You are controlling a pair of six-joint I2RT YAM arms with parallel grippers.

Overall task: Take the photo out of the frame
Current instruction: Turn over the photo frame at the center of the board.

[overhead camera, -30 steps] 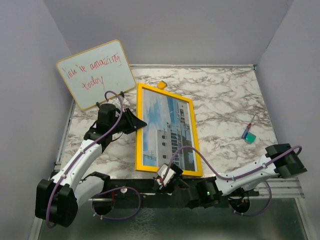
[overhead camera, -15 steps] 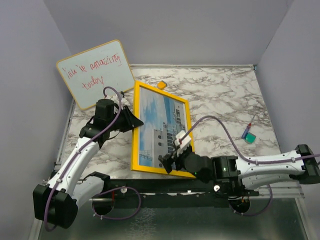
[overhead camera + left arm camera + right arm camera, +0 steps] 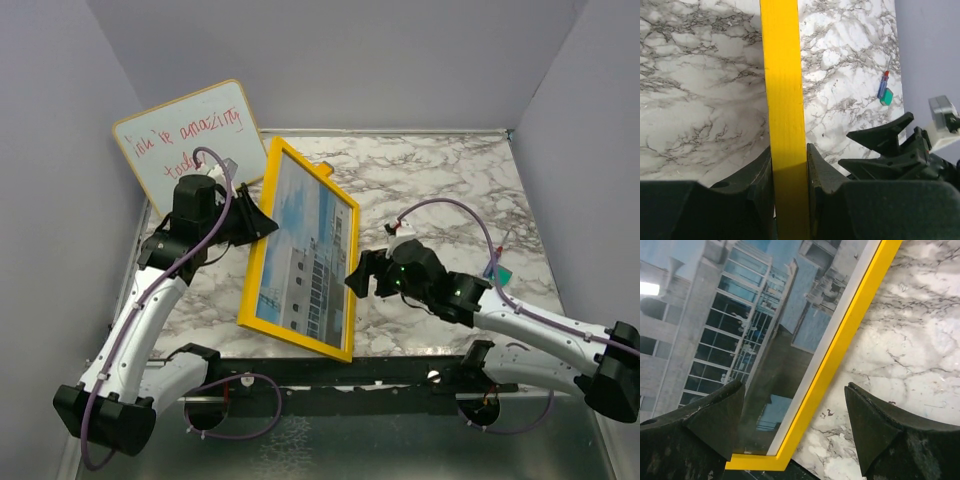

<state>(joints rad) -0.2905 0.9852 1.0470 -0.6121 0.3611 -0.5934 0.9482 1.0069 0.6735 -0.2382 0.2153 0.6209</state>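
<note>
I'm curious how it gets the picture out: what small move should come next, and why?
Probably the right claw should close on the frame's free long edge. The left claw pinches the opposite edge, holding the frame tilted off the table, photo side up; the right claw is open right by that edge.

Bright, even overhead light; soft shadows; wrist-view foreground blurry; perhaps glare on the photo (image 3: 715, 315)

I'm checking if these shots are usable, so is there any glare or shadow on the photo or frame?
Right wrist view: a bright patch, seemingly reflected light, sits on the photo at the image's left edge; the rest reads clearly. Left wrist view: the frame darkens in shadow between the jaws of the left gripper. Top view: evenly lit, no glare.
</note>
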